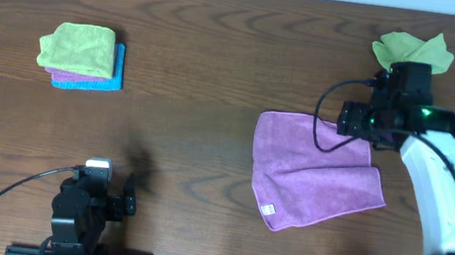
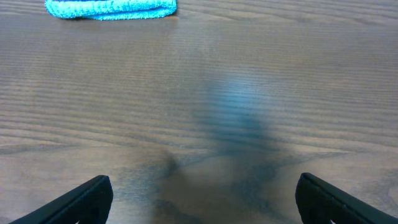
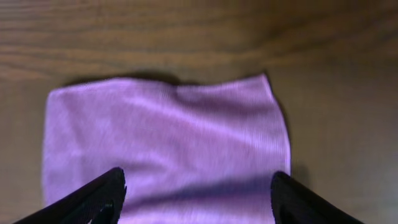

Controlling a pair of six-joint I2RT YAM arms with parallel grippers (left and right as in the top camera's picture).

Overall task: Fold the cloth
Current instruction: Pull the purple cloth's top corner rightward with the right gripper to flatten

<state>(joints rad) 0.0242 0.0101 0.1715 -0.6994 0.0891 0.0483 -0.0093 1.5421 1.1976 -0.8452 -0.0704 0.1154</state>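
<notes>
Overhead: we see cloth (image 1: 313, 172) lying on table (image 1: 219, 49), right of centre, white tag (image 1: 269, 209) at its near left corner. Right gripper (image 1: 355, 123) hangs over cloth's far right edge. Left arm (image 1: 81, 209) sits near left, well apart from cloth. Folded stack (image 1: 81, 59), yellow-green on top, far left.

Left wrist: we see left gripper (image 2: 204, 183) with jaws wide, nothing between them, bare wood below. Blue cloth (image 2: 112, 8) far left.

Right wrist: we see right jaws wide and empty, cloth on table beneath.

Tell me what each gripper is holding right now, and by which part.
Nothing is held. The left gripper is open over the table; the right gripper is open above the purple cloth, not gripping it.
</notes>
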